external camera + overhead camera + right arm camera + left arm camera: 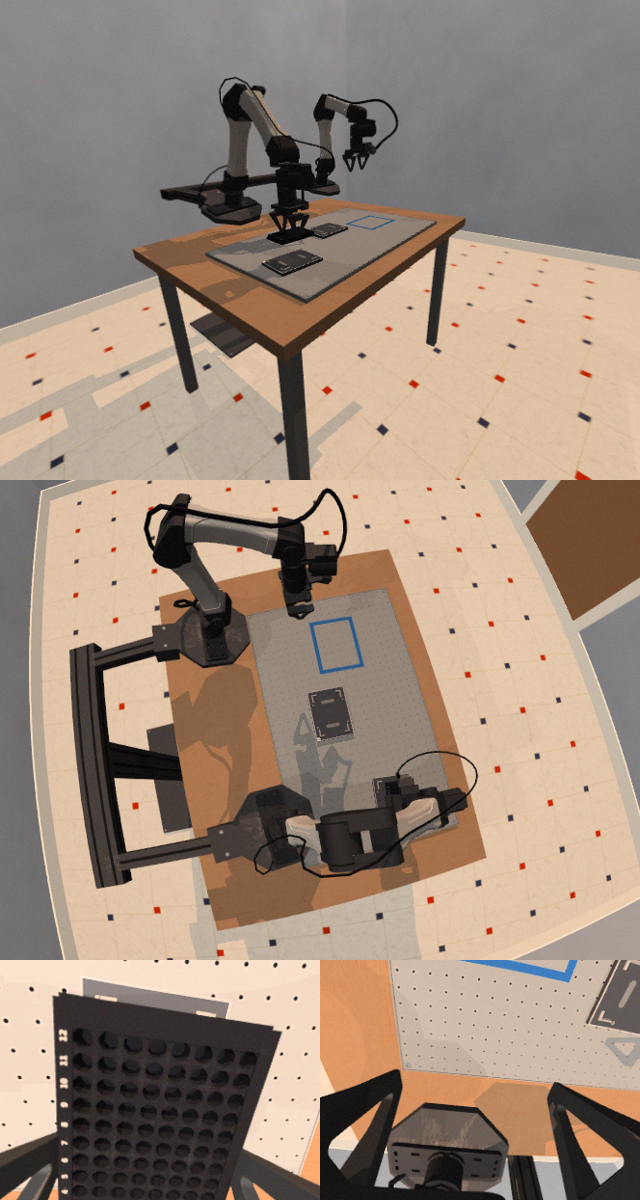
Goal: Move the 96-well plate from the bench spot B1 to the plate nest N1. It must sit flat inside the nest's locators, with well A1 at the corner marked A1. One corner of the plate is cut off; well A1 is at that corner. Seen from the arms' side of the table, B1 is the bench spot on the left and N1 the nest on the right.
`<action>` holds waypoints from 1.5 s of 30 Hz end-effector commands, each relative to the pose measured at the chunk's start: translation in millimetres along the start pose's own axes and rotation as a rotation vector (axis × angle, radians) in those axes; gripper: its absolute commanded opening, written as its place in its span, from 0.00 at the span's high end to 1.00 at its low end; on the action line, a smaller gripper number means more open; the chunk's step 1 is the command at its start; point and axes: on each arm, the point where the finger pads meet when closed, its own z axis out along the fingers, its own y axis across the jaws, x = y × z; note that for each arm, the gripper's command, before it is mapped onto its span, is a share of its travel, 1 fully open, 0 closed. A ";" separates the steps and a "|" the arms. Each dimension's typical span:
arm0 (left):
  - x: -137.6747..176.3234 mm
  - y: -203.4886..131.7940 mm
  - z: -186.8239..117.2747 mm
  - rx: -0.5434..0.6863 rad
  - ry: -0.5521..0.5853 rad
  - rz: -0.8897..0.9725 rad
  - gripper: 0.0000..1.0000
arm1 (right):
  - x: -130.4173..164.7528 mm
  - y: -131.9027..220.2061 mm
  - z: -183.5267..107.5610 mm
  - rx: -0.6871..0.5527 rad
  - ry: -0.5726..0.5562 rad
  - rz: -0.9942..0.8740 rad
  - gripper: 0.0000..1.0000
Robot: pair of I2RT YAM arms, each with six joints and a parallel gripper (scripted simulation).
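The dark 96-well plate (391, 788) (289, 237) (160, 1017) is held raised between the fingers of my right gripper (289, 232) (150, 1149), which is shut on it. In the right wrist view the row of wells marked 12 is at the top; the A1 corner is out of view. Nest N1 (380, 786) (292, 261) (155, 999) is partly hidden by the arm and plate; its edge shows past the plate's 12 end. My left gripper (300, 615) (356, 170) (478, 1084) is open and high near the blue outline B1 (316, 648) (383, 225) (514, 968).
A second empty nest (330, 714) (331, 229) (624, 1006) lies between B1 and N1 on the grey perforated board (408, 697) (309, 291) (446, 1023). The board lies on the wooden table (467, 831) (217, 281).
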 end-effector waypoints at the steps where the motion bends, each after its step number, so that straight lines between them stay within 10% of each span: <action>1: -0.3 -0.8 -1.7 0.007 -0.002 0.006 0.00 | -2.9 11.1 12.8 -0.042 -0.005 -0.012 1.00; 45: -0.3 -0.8 -1.7 0.007 -0.002 0.006 0.00 | -1.3 11.7 25.9 -0.035 -0.003 -0.007 1.00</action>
